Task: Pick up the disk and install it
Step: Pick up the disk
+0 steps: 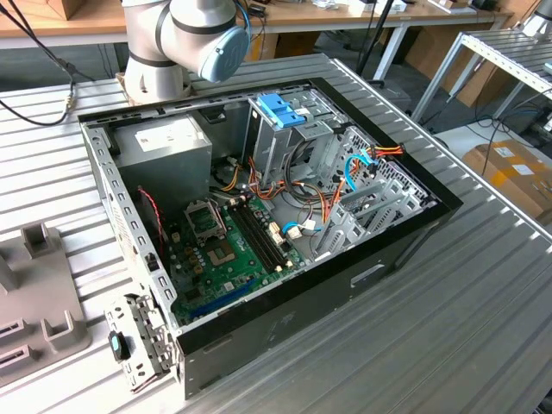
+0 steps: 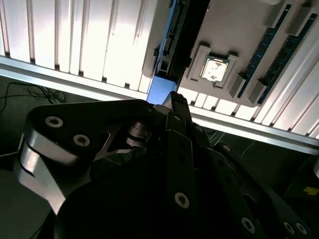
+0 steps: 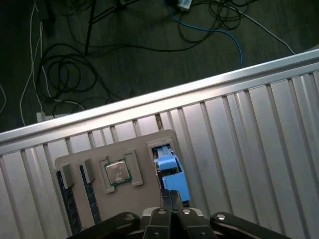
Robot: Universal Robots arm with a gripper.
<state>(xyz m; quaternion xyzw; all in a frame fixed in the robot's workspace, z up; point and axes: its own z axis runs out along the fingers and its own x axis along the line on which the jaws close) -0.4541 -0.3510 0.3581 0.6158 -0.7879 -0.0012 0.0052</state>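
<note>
Standing on edge in a slot of the grey plastic tray (image 3: pixel 124 144) on the ribbed metal desk (image 3: pixel 239 139): the flat disk (image 3: pixel 170 172) in its light-blue frame, beside a square processor chip (image 3: pixel 117 172). The black gripper (image 3: pixel 172 195) hangs right over the disk, jaws pressed together.

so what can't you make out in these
- The disk: in the first wrist view its metal body and label are hidden; it sits in a slot of the grey tray, showing a light-blue edge.
- Whether the gripper touches it: the gripper's own body covers the contact in both wrist views.
- Exterior view: the arm is cut off by the top edge.
</note>
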